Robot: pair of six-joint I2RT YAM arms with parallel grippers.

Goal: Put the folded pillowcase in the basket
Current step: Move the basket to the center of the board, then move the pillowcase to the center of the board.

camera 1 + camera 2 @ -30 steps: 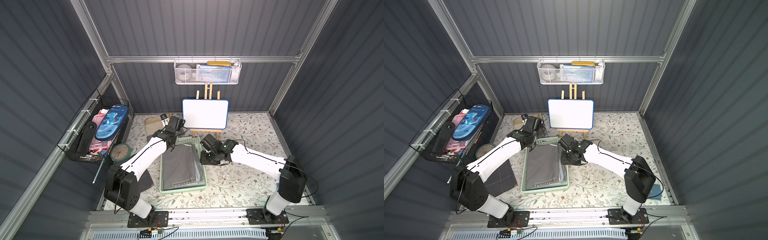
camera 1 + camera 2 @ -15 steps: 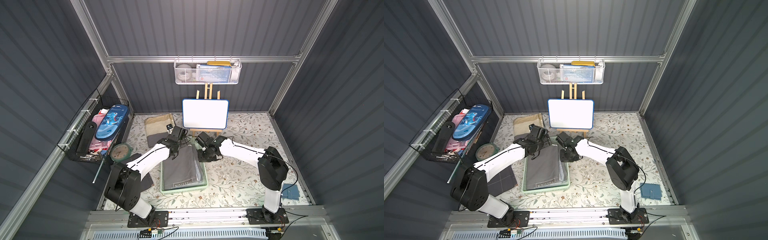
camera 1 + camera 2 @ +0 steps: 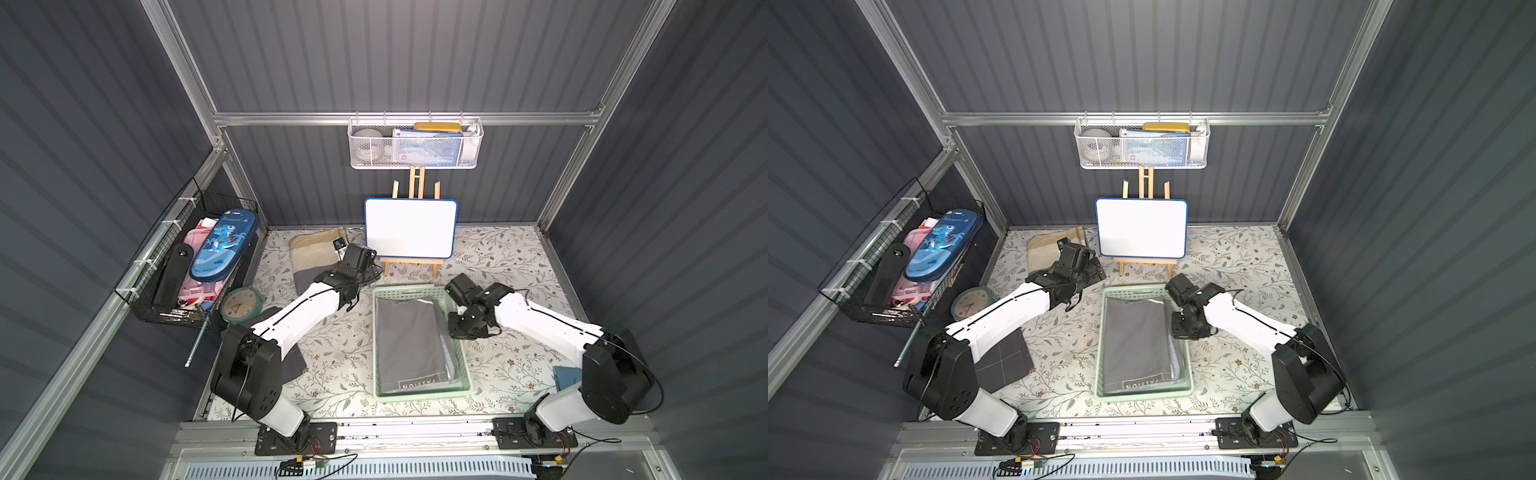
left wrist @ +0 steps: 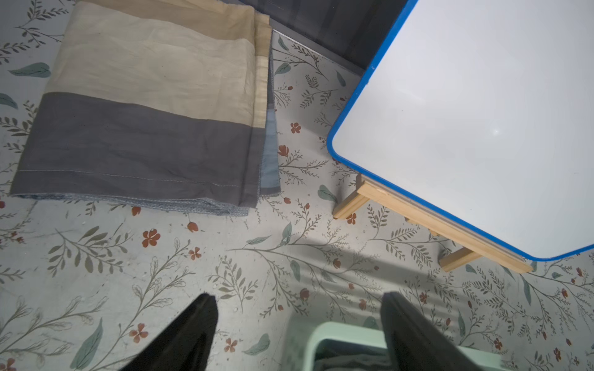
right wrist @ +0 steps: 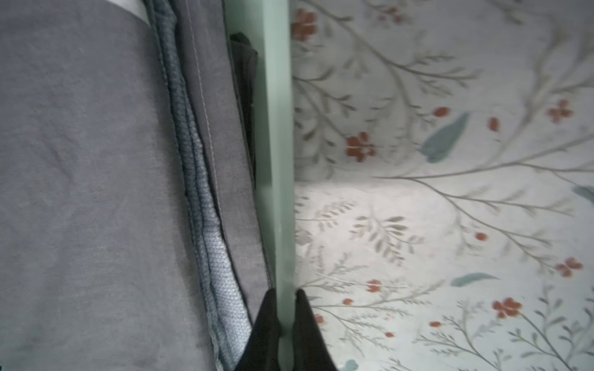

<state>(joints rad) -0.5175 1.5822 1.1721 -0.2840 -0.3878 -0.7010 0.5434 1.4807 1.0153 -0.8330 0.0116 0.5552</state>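
Mint-green plastic tray basket [image 3: 423, 394] with the perforated rim sits mid-table, and there's already a folded grey cloth [image 3: 409, 340] lying flat in it. The right gripper [image 5: 286, 292] is pinched tight on the basket's right-hand wall, one finger inside and one outside, and it's dragging the thing to the right across the table.

The folded pillowcase with beige and dark grey bands [image 4: 154, 106], which I take to be the one to move, lies on the floral tabletop [image 4: 160, 257] at the back left. It's near the blue-framed whiteboard on its wooden easel [image 4: 466, 112] and apart from the basket.

The left gripper [image 4: 299, 297] hangs over bare table between the basket's corner and the pillowcase, jaws wide apart, nothing in them. So my read is that this is the reach-for-it step, with the pickup not yet done. Next move calls for going forward and low to the near folded edge and pinching all the layers together, or the fold will probably flop open on the lift.
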